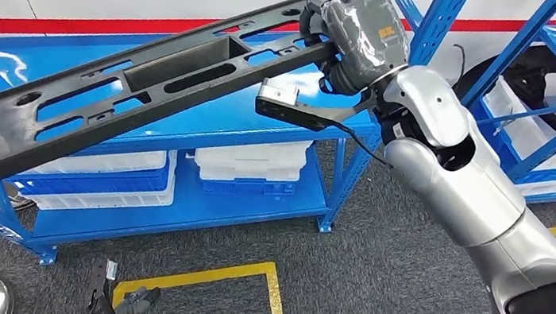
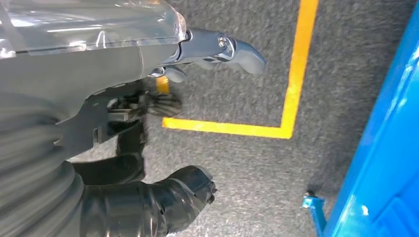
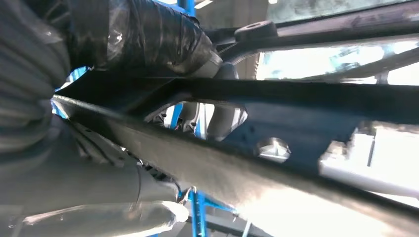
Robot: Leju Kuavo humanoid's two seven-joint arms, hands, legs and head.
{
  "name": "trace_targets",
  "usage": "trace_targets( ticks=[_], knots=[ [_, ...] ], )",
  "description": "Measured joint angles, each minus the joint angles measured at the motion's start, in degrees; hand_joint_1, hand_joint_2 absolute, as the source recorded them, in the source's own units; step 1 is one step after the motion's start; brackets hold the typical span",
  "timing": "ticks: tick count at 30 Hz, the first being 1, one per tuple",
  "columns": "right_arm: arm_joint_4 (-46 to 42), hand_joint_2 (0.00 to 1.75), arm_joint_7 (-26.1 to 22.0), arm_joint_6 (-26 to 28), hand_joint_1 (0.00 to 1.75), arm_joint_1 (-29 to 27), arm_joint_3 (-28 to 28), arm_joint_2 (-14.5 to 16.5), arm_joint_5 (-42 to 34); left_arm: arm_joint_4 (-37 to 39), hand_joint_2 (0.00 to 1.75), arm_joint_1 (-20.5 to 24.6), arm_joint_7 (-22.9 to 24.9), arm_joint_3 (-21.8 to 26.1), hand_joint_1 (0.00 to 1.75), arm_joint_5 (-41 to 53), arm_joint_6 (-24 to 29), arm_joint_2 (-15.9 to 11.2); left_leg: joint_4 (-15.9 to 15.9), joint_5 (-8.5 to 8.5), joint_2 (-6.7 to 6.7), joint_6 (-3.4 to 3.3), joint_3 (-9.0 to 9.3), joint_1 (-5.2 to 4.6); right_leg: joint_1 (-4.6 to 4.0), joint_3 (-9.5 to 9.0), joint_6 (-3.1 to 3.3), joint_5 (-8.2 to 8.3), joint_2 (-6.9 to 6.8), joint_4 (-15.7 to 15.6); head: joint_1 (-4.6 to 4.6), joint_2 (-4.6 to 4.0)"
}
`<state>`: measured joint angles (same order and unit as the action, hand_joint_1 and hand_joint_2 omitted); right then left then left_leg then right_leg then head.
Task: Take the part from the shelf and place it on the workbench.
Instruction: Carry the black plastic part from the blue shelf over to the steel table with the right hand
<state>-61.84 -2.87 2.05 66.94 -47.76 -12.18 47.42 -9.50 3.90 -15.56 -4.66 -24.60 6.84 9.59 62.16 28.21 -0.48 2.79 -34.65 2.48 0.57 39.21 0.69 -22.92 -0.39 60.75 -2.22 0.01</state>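
Head view: right hand [image 1: 354, 34] grips one end of the long black slotted part [image 1: 132, 83], held tilted above the blue shelf [image 1: 206, 128]. Left wrist view: left hand [image 2: 197, 54] hangs over the grey carpet [image 2: 237, 168], holding nothing, fingers loosely apart.

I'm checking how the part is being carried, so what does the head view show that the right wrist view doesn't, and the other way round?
Head view alone: the long black part at full length, raised clear above the blue shelf, white bins on the lower level, yellow floor tape, the silver right arm. Right wrist view alone: the part's underside close up, with a round hole and the fingers wrapped over its edge. Both: the right hand gripping one end of the part.
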Motion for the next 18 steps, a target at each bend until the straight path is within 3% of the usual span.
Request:
trace_targets(
  ticks=[3, 4, 6, 8, 9, 10, 11, 12, 13, 15, 16, 18],
  knots=[
    [-0.01, 1.75, 0.13, -0.05, 1.75, -0.6, -0.06, -0.25, -0.14, -0.01, 1.75, -0.26, 0.01, 0.01, 0.0, -0.1, 0.25, 0.0, 0.04, -0.77, -0.06, -2.26, -1.24, -0.14, 0.06, 1.14, -0.67, 0.69, 0.28, 0.4, 0.09, 0.01],
    [0.02, 1.75, 0.16, -0.07, 1.75, -0.84, -0.11, -0.37, -0.18, -0.01, 1.75, -0.32, 0.01, 0.01, 0.0, -0.14, 0.27, 0.0, 0.0, -1.3, 0.06, -2.92, -1.76, -0.22, 0.23, 1.59, -0.81, -0.31, 0.29, 1.04, 0.11, 0.01],
    [0.09, 1.75, 0.22, -0.1, 1.75, -1.12, -0.19, -0.58, -0.21, -0.01, 1.75, -0.32, -0.05, 0.01, 0.0, -0.28, 0.29, -0.01, -0.16, -2.25, 0.19, -3.99, -2.94, -0.45, 0.36, 3.13, -1.0, -5.11, 0.31, 5.59, 0.15, 0.0],
    [0.21, 1.75, 0.27, -0.1, 1.75, -1.25, -0.23, -0.62, -0.23, -0.01, 1.75, -0.34, 0.02, 0.01, 0.0, -0.45, 0.44, -0.02, -0.27, -3.03, 0.17, -4.51, -4.07, -0.91, 0.21, 4.75, -0.83, -9.92, 0.31, 12.85, 0.16, -0.01],
    [0.27, 1.75, 0.27, -0.09, 1.75, -1.39, -0.23, -0.62, -0.27, -0.01, 1.75, -0.36, 0.18, 0.01, 0.0, -0.5, 0.6, -0.02, -0.31, -3.49, 0.17, -4.65, -4.58, -1.17, 0.03, 4.96, -0.55, -10.69, 0.33, 15.5, 0.16, -0.01],
    [0.33, 1.75, 0.27, -0.07, 1.75, -1.54, -0.25, -0.61, -0.32, -0.01, 1.75, -0.38, 0.41, 0.01, 0.0, -0.54, 0.8, -0.02, -0.44, -3.96, 0.18, -4.73, -5.0, -1.43, -0.25, 4.38, -0.11, -10.3, 0.36, 16.47, 0.16, -0.01],
    [0.37, 1.75, 0.28, -0.05, 1.75, -1.65, -0.25, -0.58, -0.36, -0.01, 1.75, -0.39, 0.66, 0.01, 0.0, -0.57, 1.0, -0.03, -0.61, -4.42, 0.18, -4.78, -5.29, -1.7, -0.65, 2.85, 0.53, -9.08, 0.38, 15.55, 0.16, -0.01],
    [0.39, 1.75, 0.28, -0.03, 1.75, -1.68, -0.26, -0.51, -0.38, -0.01, 1.75, -0.4, 0.85, 0.02, 0.0, -0.58, 1.14, -0.01, -0.84, -4.87, 0.16, -4.84, -5.45, -2.0, -1.23, 0.25, 1.52, -7.55, 0.43, 12.62, 0.17, -0.01],
    [0.4, 1.75, 0.29, -0.01, 1.75, -1.57, -0.26, -0.42, -0.39, -0.01, 1.75, -0.41, 0.98, 0.03, 0.0, -0.6, 1.21, 0.17, -1.08, -5.28, 0.19, -4.82, -5.5, -2.2, -1.91, -2.81, 2.91, -6.76, 0.43, 8.5, 0.06, -0.01],
    [0.42, 1.75, 0.31, 0.03, 1.75, -1.14, -0.21, -0.17, -0.4, -0.01, 1.75, -0.35, 1.05, 0.08, 0.0, -0.63, 1.25, 0.47, -1.71, -6.14, 0.3, -4.5, -5.46, -2.11, -2.9, -7.79, 4.97, -6.75, 0.1, 0.89, -0.17, 0.0],
    [0.45, 1.75, 0.33, 0.04, 1.75, -0.95, -0.19, -0.04, -0.4, -0.01, 1.75, -0.33, 1.07, 0.1, 0.0, -0.68, 1.25, 0.62, -2.17, -6.63, 0.41, -4.12, -5.4, -1.82, -3.21, -8.85, 5.39, -7.04, -0.01, -1.16, -0.26, 0.0],
    [0.57, 1.75, 0.37, 0.04, 1.75, -0.82, -0.18, 0.33, -0.41, -0.01, 1.75, -0.38, 1.11, 0.11, 0.0, -0.82, 1.34, 0.64, -3.43, -7.54, 0.53, -3.49, -5.09, -1.59, -3.24, -9.72, 5.39, -5.73, -0.11, -3.75, -0.23, 0.0]
  ],
)
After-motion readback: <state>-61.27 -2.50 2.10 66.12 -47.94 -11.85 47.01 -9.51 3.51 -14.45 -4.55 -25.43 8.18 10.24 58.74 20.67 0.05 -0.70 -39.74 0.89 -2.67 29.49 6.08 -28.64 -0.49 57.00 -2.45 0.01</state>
